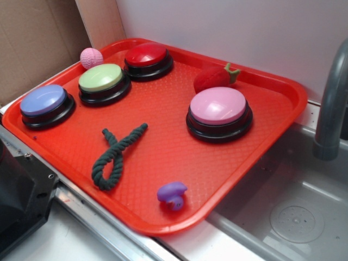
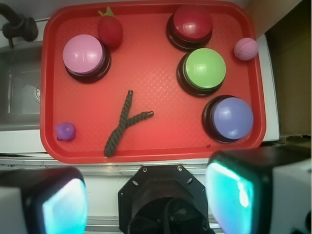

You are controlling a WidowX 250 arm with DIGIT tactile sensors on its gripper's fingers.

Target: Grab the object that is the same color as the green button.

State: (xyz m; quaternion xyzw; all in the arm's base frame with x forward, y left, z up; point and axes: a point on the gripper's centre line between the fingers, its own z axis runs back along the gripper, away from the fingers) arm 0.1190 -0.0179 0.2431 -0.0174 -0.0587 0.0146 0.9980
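The object, a dark green twisted rope [image 1: 118, 145] [image 2: 122, 126], lies in a crossed loop on the red tray [image 1: 163, 117] [image 2: 146, 63], toward its near side. The green button [image 1: 101, 79] [image 2: 204, 68] stands at the tray's back left, between a blue button and a red one. My gripper [image 2: 146, 195] shows only in the wrist view. It hangs high above the black robot base, off the tray's near edge. Its cyan pads [image 2: 63, 207] are wide apart and it is open, with nothing between them.
Also on the tray are a blue button [image 1: 43, 101], a red button [image 1: 147, 56], a pink button [image 1: 218, 107], a red strawberry [image 1: 215, 79], a purple duck [image 1: 172, 194] and a pink ball [image 1: 91, 57]. A steel sink [image 1: 293, 212] with a faucet [image 1: 331, 103] lies to the right.
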